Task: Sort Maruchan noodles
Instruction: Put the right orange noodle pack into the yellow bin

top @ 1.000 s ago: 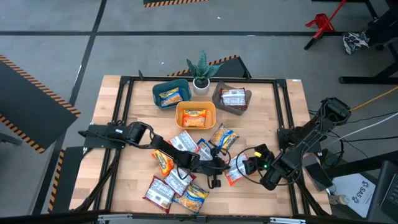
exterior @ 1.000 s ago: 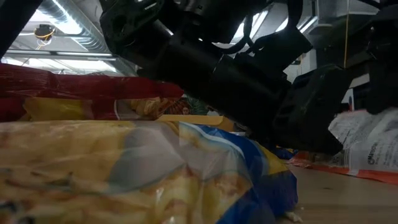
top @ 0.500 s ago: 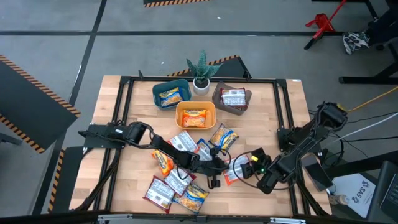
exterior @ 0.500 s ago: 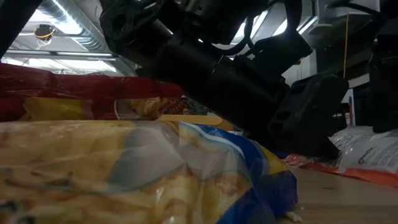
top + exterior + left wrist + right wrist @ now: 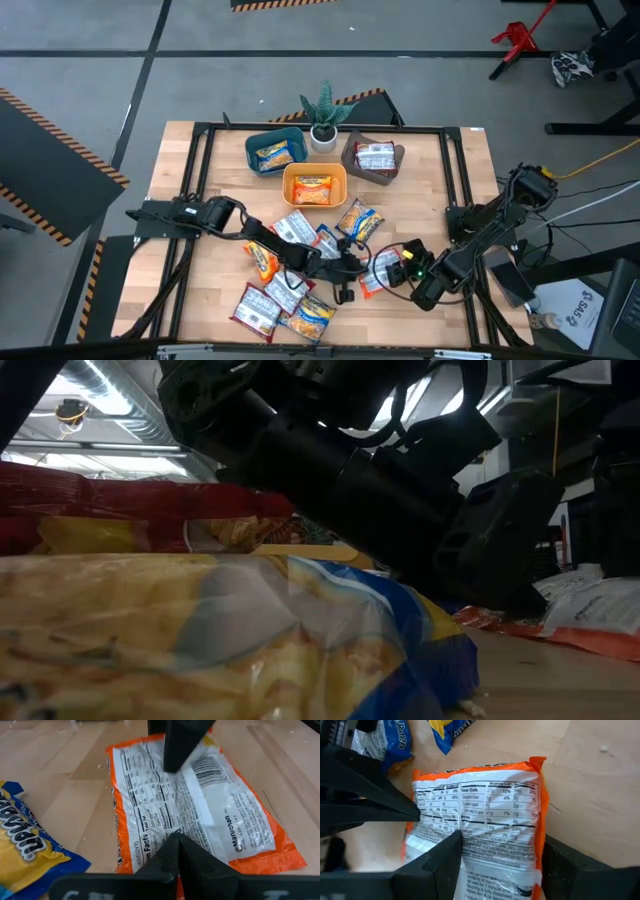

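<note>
An orange Maruchan packet [image 5: 372, 274], white nutrition label up, lies right of the table's middle between both grippers. My right gripper [image 5: 393, 271] comes from the right and is part open over its near end. My left gripper [image 5: 352, 268] reaches in from the left, fingers shut, tips at the packet's opposite long edge [image 5: 417, 812]. Several more packets lie scattered: white-backed [image 5: 297, 228], yellow-and-blue [image 5: 360, 220], orange [image 5: 262, 262], red [image 5: 255, 308]. The teal bin [image 5: 275, 152], orange bin [image 5: 314, 187] and grey bin [image 5: 373, 158] each hold a packet. My left gripper [image 5: 176, 845] has its shut fingertips over the orange packet's long edge [image 5: 150, 845]; whether they touch it I cannot tell. My right gripper [image 5: 502, 865] has its two parted fingers above the packet's end [image 5: 470, 862]. The rest of the packet [image 5: 210, 815] lies flat on the table.
A potted plant [image 5: 322, 120] stands between the teal and grey bins at the far edge. A yellow-and-blue packet [image 5: 250, 640] fills the low view's foreground, a red one [image 5: 120, 500] behind it. Bare wood lies right of the orange packet [image 5: 450, 200].
My right gripper moved down a little. The orange packet still lies on the table beside my left gripper's tips.
</note>
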`<action>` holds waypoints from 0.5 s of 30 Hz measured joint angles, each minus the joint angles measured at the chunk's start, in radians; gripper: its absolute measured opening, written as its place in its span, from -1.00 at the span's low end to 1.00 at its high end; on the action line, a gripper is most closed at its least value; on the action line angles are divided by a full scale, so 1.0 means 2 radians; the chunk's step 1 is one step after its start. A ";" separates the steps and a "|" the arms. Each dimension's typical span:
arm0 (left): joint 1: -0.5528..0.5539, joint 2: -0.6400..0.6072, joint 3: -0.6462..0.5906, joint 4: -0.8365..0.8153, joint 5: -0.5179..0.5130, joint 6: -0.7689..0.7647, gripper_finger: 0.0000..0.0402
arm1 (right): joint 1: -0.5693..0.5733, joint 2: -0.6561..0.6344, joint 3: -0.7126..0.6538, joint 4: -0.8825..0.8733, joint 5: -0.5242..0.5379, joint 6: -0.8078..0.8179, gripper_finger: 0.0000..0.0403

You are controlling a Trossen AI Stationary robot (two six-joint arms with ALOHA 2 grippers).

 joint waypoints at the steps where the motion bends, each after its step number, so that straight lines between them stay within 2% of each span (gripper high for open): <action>1: 0.000 0.000 0.000 0.000 0.003 0.000 -1.00 | 0.000 -0.012 0.000 -0.007 -0.001 0.001 0.04; 8: 0.001 0.000 0.000 -0.004 0.009 0.002 -1.00 | 0.000 -0.088 0.002 -0.063 0.031 -0.008 0.10; 15: 0.001 0.000 0.000 -0.006 0.010 0.000 -1.00 | 0.000 -0.092 0.002 -0.098 0.029 -0.015 0.10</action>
